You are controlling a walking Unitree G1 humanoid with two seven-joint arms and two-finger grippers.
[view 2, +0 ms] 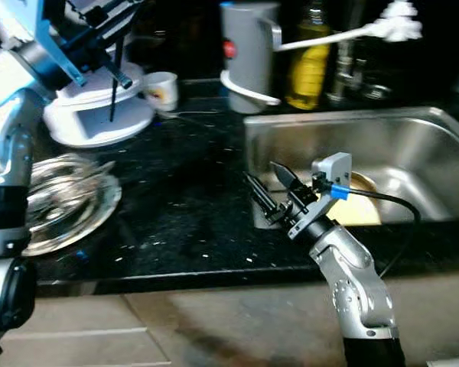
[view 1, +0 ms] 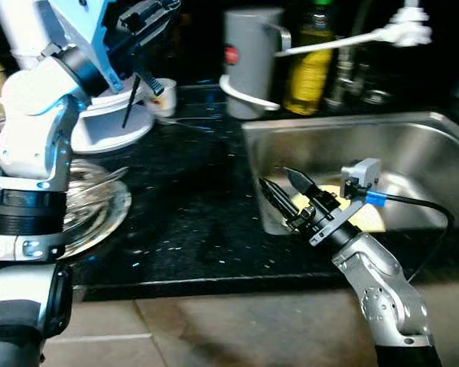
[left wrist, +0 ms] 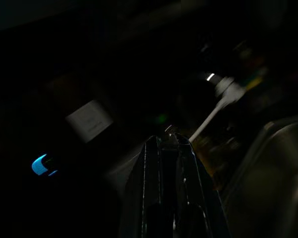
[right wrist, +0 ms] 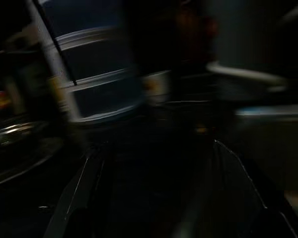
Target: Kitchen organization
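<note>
Little looks done. The right tool (view 1: 279, 186) hangs open and empty over the sink (view 1: 413, 130) edge. The left tool (view 1: 149, 15), fingers together, is raised above the white stand (view 1: 111, 126). Metal dishes (view 1: 96, 202) on the desk (view 1: 191, 222), left of the right tool, await sorting.

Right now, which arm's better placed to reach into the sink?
Right. The right gripper hangs open at the sink near its left wall, fingers pointing toward the counter. The left gripper is raised over the white stand, far across the counter.
</note>
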